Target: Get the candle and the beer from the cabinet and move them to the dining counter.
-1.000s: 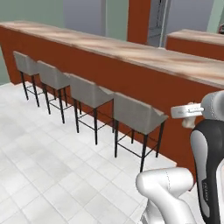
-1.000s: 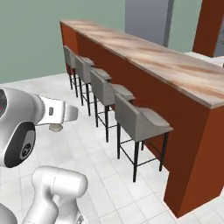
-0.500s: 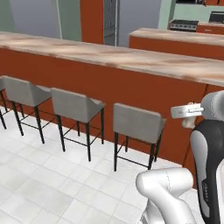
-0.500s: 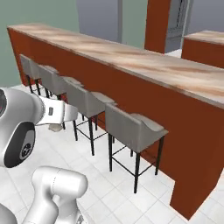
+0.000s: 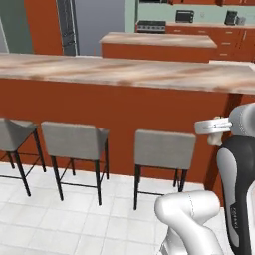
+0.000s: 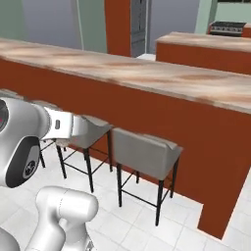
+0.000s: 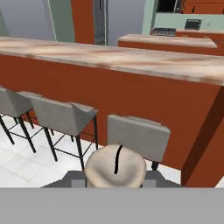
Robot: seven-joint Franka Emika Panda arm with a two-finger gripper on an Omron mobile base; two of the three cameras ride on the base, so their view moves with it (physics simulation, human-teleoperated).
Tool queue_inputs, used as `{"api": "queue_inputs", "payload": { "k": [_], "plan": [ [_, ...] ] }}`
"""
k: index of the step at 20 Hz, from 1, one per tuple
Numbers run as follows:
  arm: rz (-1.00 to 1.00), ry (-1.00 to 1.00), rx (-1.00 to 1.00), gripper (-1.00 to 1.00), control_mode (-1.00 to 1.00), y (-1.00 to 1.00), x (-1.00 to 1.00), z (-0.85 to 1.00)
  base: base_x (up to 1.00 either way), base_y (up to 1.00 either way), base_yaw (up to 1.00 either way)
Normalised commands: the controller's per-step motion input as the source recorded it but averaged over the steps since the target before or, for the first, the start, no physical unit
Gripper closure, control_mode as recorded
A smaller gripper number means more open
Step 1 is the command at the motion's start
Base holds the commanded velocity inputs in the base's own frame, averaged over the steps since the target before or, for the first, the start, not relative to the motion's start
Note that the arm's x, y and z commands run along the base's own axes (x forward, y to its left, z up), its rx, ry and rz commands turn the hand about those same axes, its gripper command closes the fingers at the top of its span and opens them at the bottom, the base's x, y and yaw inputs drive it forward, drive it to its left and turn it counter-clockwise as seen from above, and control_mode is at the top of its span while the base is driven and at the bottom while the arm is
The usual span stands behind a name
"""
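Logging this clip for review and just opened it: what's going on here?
The robot is facing the dining counter with its row of grey stools, carrying the candle, which sits between its jaws in the hand view, wick end toward the camera. The gripper is held out in front of the arm, short of and below the countertop. Nothing lies on the visible stretch of the counter, so the candle is not yet set down.

Stools (image 5: 164, 149) stand before the dining counter (image 5: 124, 72), island (image 5: 159, 40) apparently behind.

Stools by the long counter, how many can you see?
3 in the left base view: one cut off at the left edge, one next to it, one nearest the arm. More may be hidden.
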Motion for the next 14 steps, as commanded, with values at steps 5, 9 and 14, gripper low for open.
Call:
{"api": "queue_inputs", "payload": {
  "k": [5,9,14],
  "plan": [
    [0.0,0.0,0.0,1.0,1.0,0.0,0.0,0.0,0.48,1.0,-0.53],
    [0.0,0.0,0.0,1.0,1.0,0.0,0.0,0.0,0.24,1.0,-0.54],
    [0.0,0.0,0.0,1.0,1.0,0.0,0.0,0.0,0.31,1.0,-0.51]
  ]
}}
